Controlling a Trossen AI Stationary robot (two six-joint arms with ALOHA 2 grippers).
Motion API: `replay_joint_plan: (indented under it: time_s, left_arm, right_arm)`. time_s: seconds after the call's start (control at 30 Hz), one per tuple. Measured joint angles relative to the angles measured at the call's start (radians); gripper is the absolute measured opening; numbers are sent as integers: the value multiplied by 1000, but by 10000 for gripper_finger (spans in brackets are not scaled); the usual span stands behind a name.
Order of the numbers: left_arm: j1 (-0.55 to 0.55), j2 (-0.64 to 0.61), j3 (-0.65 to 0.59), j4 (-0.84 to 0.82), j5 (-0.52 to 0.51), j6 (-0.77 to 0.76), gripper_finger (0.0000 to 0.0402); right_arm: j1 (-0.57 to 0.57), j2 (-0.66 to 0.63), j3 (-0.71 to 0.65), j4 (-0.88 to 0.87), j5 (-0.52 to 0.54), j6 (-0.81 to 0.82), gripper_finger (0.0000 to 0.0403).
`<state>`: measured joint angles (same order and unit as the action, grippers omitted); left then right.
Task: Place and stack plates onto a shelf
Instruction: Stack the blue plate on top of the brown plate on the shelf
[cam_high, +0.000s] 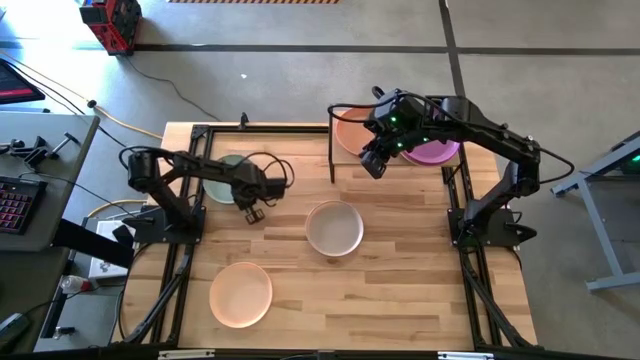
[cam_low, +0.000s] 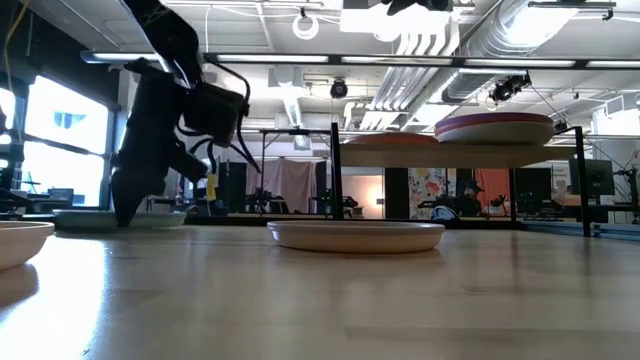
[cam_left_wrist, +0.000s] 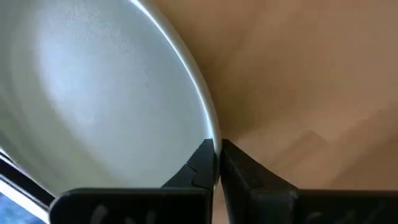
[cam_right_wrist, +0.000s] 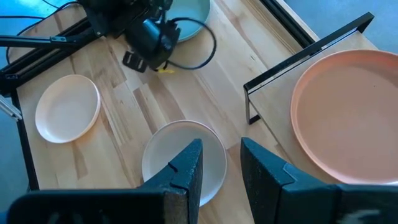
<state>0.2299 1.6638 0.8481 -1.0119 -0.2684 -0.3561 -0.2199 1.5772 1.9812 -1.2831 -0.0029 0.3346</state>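
Observation:
My left gripper (cam_high: 250, 212) is shut on the rim of the sage green plate (cam_high: 225, 180) at the table's far left. My right gripper (cam_high: 372, 168) hangs open in the air beside the shelf's (cam_low: 450, 157) left half, above the table and touching nothing. A terracotta plate (cam_high: 350, 130) and a purple plate (cam_high: 438, 152) rest on the shelf. The cream-white plate (cam_high: 334, 228) lies flat on the tabletop in the middle, below my right gripper (cam_right_wrist: 221, 163). A pale peach plate (cam_high: 241, 293) lies near the front left. My left gripper (cam_left_wrist: 217, 155) pinches the sage green plate's rim (cam_left_wrist: 210, 127) on its right-hand side, one finger inside the rim and one outside. The fingers come from above, pointing down. In the low view the plate (cam_low: 100, 218) lies about level on the table.
Black metal frame rails (cam_high: 180, 270) run along the table's left and right sides. The shelf's black post (cam_high: 331, 160) stands close to my right gripper. Bare wood lies at the front right of the table (cam_high: 420, 290). Cables hang by the left wrist (cam_high: 280, 175).

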Motion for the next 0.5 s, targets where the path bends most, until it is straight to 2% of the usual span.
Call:
replay_joint_plan:
  time_s: [0.27, 0.5]
  left_arm:
    - [-147, 0, 118, -166, -71, 1, 2]
    - [-279, 0, 310, -370, -207, 27, 1]
  right_arm:
    - [0, 0, 0, 0, 14, -3, 87]
    - [0, 0, 0, 0, 14, -24, 87]
